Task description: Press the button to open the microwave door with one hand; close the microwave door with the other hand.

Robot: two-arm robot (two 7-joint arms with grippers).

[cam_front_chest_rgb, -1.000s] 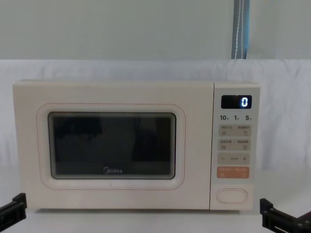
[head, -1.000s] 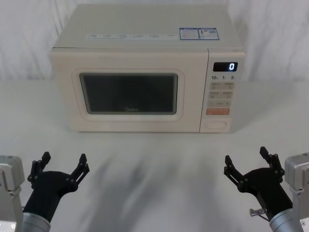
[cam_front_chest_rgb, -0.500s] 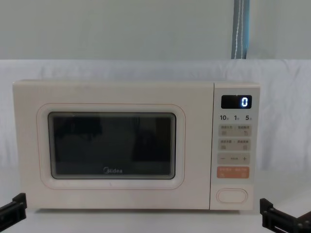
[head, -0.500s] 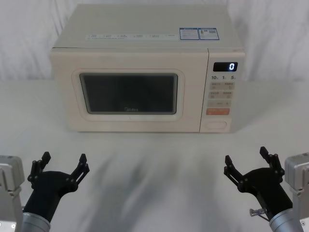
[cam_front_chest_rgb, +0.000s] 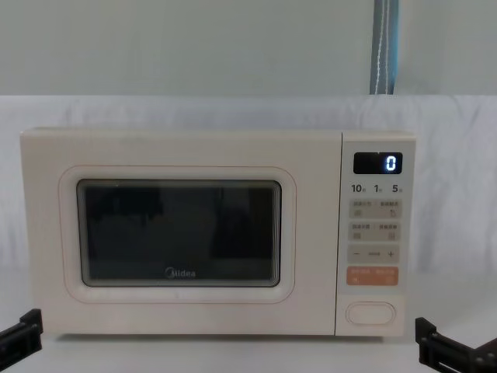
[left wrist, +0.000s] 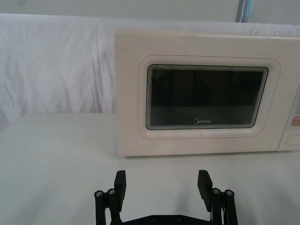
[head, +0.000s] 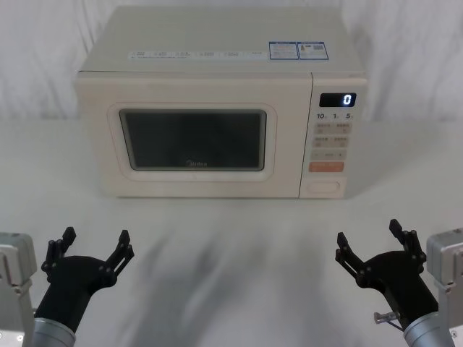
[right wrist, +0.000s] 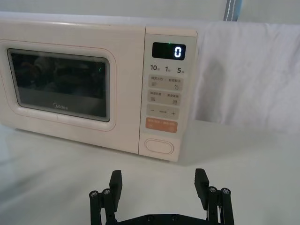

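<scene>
The microwave [head: 221, 105] stands toward the far edge of the white table [head: 231, 246], roughly centred between the side edges, its long axis running left to right and its front facing the robot squarely. The microwave door [head: 195, 137] is shut flush with the body, taking up the left and middle of the front, its dark window [head: 193, 139] wide rather than tall. The control panel fills the narrow right end, with the display [head: 338, 100] reading "0" at the top, an orange key [head: 326, 166] lower down, and the button [head: 324, 186] at the very bottom, its long axis horizontal. The left gripper [head: 92, 248] hovers near the table's near-left corner with its fingers spread wide and holding nothing, pointing forward at the door and well apart from it; in the left wrist view the door window [left wrist: 206, 97] lies straight ahead beyond its fingertips [left wrist: 120, 180]. The right gripper [head: 370, 241] hovers near the near-right corner, likewise spread and empty, well short of the microwave. From its wrist view the button [right wrist: 159, 146] sits ahead of the claws, roughly in line with the gap between them, with bare table between.
</scene>
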